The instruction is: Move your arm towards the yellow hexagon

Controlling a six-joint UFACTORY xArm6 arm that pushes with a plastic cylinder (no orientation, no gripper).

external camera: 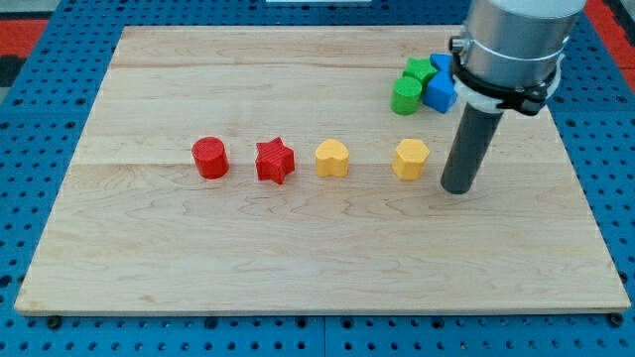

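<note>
The yellow hexagon (411,158) lies on the wooden board (298,258), right of centre. My tip (456,187) rests on the board just to the hexagon's right and slightly toward the view's bottom, with a small gap between them. The rod rises from there to the grey arm body at the view's top right.
A row runs leftward from the hexagon: a yellow heart (332,158), a red star (275,161), a red cylinder (210,157). A cluster at the top right holds a green cylinder (405,96), a green block (419,70) and two blue blocks (440,91), partly hidden by the arm.
</note>
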